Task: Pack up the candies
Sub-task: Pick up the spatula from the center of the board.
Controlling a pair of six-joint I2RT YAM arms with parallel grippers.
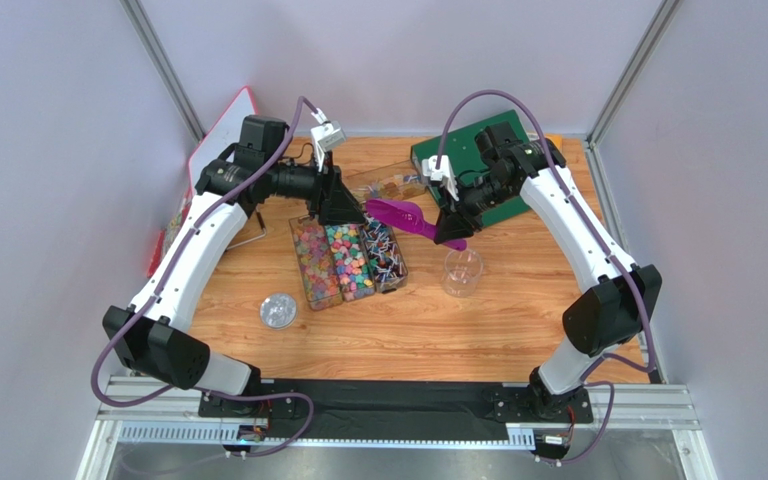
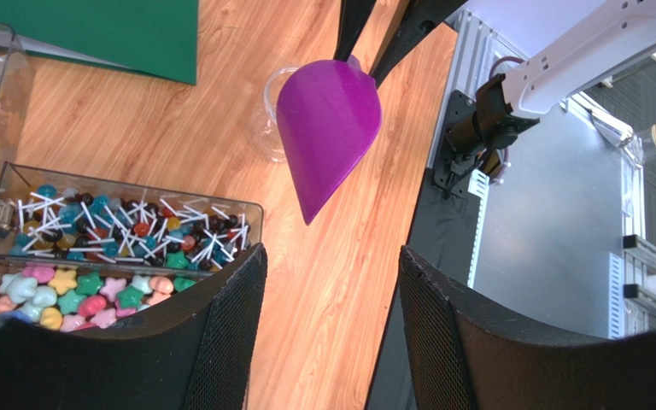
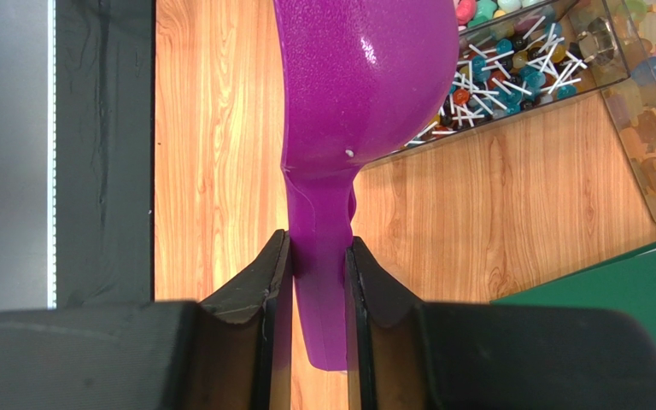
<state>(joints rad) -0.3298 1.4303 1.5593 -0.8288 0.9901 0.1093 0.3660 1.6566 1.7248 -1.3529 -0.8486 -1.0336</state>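
Observation:
The candies [image 1: 350, 262] are tiny bright sweets that fill a clear three-part tray [image 1: 305, 272] at mid table. They also show in the left wrist view [image 2: 75, 295], beside lollipops [image 2: 118, 226]. My right gripper [image 1: 450, 232] is shut on the handle of a purple scoop [image 1: 398, 215]. It holds the scoop in the air high above the tray's far right corner. In the right wrist view the fingers [image 3: 276, 273] clamp the handle of the scoop [image 3: 366, 77]. I cannot tell what is in its bowl. My left gripper [image 1: 338, 205] is open and empty over the tray's far edge, as the left wrist view [image 2: 331, 256] shows.
A clear cup [image 1: 462, 272] stands right of the tray, below the right gripper. A round clear lid [image 1: 278, 310] lies front left. A green board [image 1: 488, 150] sits at the back right. Another clear container [image 1: 388, 185] of sweets is behind the scoop.

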